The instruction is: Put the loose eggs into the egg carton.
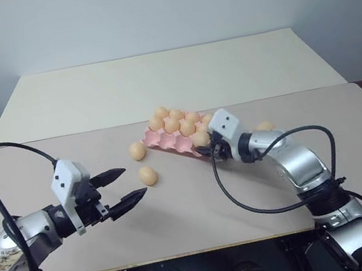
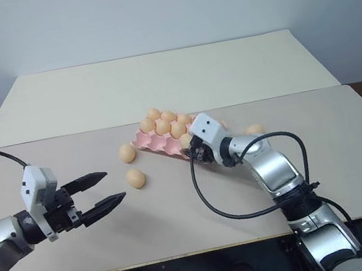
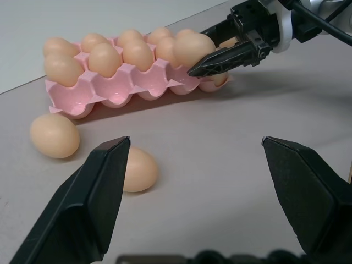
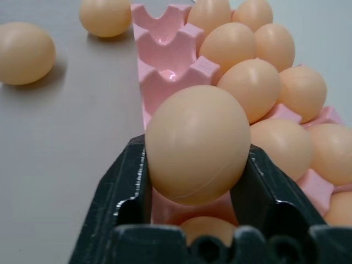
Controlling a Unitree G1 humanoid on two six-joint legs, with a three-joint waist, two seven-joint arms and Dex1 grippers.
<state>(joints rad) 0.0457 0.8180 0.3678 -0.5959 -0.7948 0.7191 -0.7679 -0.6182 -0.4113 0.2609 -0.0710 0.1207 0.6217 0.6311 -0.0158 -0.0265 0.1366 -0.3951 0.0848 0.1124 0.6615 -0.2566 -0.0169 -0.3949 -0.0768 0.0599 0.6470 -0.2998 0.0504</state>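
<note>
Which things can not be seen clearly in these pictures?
- Carton cups under the right hand: head views, the hand covers them.
- Whether the egg between its fingers still is gripped or already sits in a cup: right wrist view, fingers hide its base.
- Egg behind the right arm: partly covered.

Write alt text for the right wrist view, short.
The right end effector brackets a pale tan egg at the near end of the pink egg carton, its black fingers on either side. Behind it, more eggs sit in the carton, some near-row cups are empty, and two loose eggs lie on the table.
</note>
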